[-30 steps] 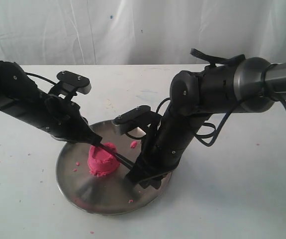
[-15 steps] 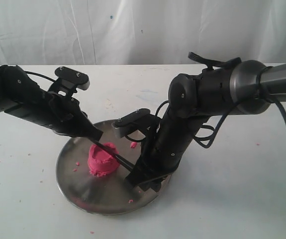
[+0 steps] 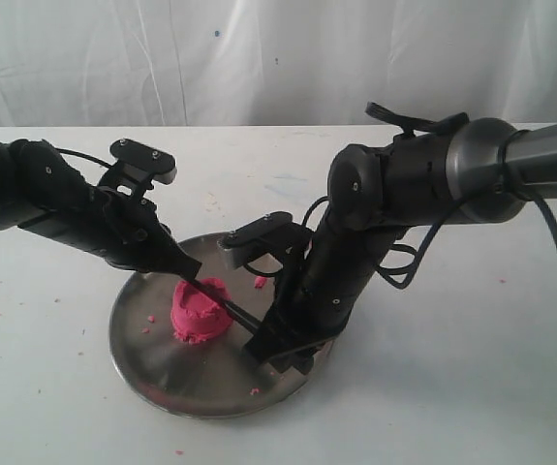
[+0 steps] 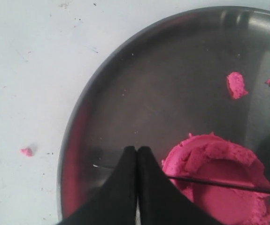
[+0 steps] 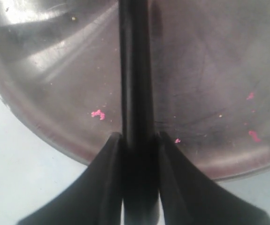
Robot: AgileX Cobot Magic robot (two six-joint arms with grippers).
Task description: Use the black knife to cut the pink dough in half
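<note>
The steel plate (image 3: 152, 354) holds the pink dough (image 3: 201, 310), one mound left of its middle, plus loose crumbs (image 4: 236, 85). The right gripper (image 5: 135, 137) clamps the black knife (image 3: 228, 312) by its handle, the blade lying across the dough's top. The left gripper (image 4: 137, 150) is closed, tips together beside the dough. The left wrist view shows the blade's thin edge (image 4: 219, 183) on the dough.

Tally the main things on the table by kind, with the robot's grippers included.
Pink dough mound: 1
Black knife: 1
Steel plate: 1
Grippers: 2, left gripper and right gripper
Total: 5, not counting the scattered pink crumbs
</note>
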